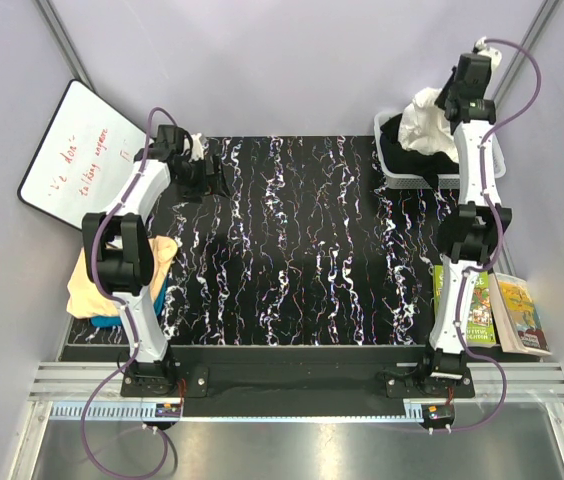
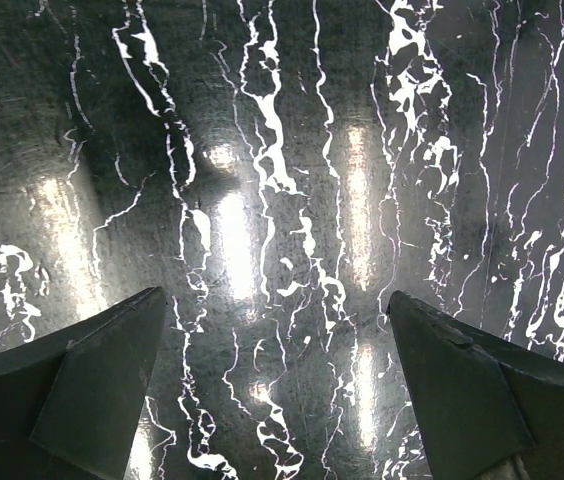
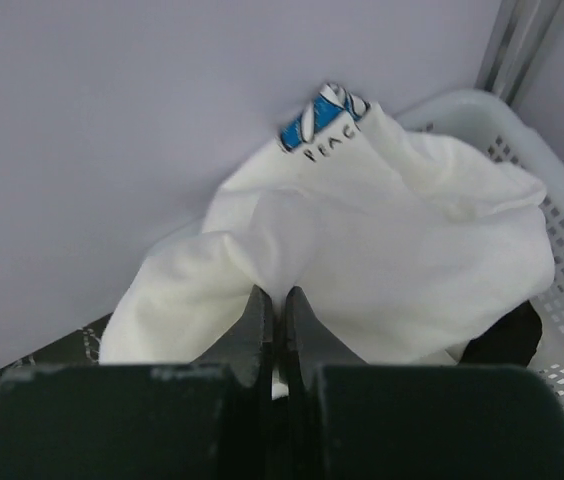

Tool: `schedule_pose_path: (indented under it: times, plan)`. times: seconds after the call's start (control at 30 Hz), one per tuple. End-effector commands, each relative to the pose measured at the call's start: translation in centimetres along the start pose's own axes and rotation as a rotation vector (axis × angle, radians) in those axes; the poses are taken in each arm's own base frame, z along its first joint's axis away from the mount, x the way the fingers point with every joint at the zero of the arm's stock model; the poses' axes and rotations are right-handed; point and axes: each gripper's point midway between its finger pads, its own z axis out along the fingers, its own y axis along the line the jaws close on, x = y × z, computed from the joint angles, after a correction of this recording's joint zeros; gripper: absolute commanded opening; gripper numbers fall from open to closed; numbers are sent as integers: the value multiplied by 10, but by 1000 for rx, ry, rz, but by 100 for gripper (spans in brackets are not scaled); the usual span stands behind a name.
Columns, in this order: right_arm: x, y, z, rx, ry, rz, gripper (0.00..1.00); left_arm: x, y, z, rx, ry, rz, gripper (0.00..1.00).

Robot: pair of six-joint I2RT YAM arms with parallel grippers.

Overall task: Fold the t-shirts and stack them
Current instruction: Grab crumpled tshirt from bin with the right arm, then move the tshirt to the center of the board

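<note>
At the far right corner of the black, white-veined worktop (image 1: 292, 250), the right gripper (image 3: 275, 293) has its jaws pressed together on a fold of the white t-shirt (image 3: 402, 230), which bunches up above a white mesh basket (image 3: 562, 150). A scrap of blue petal print and dark lettering shows at the top of the cloth in the right wrist view, and most of the garment hangs over the basket's rim. A dark cloth (image 3: 507, 335) lies in the basket beneath it. Across the worktop, near the far left corner, the left gripper (image 2: 274, 300) hangs over bare marbled surface with its jaws wide apart and nothing between them; overhead lights glare off the surface below its fingers (image 2: 92, 390). At the left edge, toward the near corner, the peach t-shirt (image 1: 97, 280) lies folded on the worktop, partly behind the left arm, with the teal-blue t-shirt (image 1: 112, 322) showing just under its near side. A whiteboard (image 1: 72, 155) with red writing leans beyond the far left corner, and two books (image 1: 507, 310) lie on the worktop at the right edge near the right arm's base.
</note>
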Motion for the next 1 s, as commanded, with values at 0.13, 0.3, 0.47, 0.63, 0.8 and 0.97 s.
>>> schedule_pose_path:
  times: [0.13,0.3,0.47,0.63,0.8,0.97]
  plan:
    - [-137,101,-161,-260,-337,-52,0,-11,-14,-1,46,-22,25,99]
    - [-140,164,-229,-429,-377,-90,0,-10,-14,3,49,-13,13,99]
    - [-141,206,-301,-600,-404,-104,0,-10,-14,3,49,-13,7,99]
    - [-126,237,-366,-743,-397,-143,0,-7,-13,9,51,3,-13,99]
    - [-122,255,-416,-876,-367,-134,0,-6,-11,12,46,7,-23,99]
    - [-99,281,-456,-1040,-297,-150,0,-7,-11,9,41,0,-19,99]
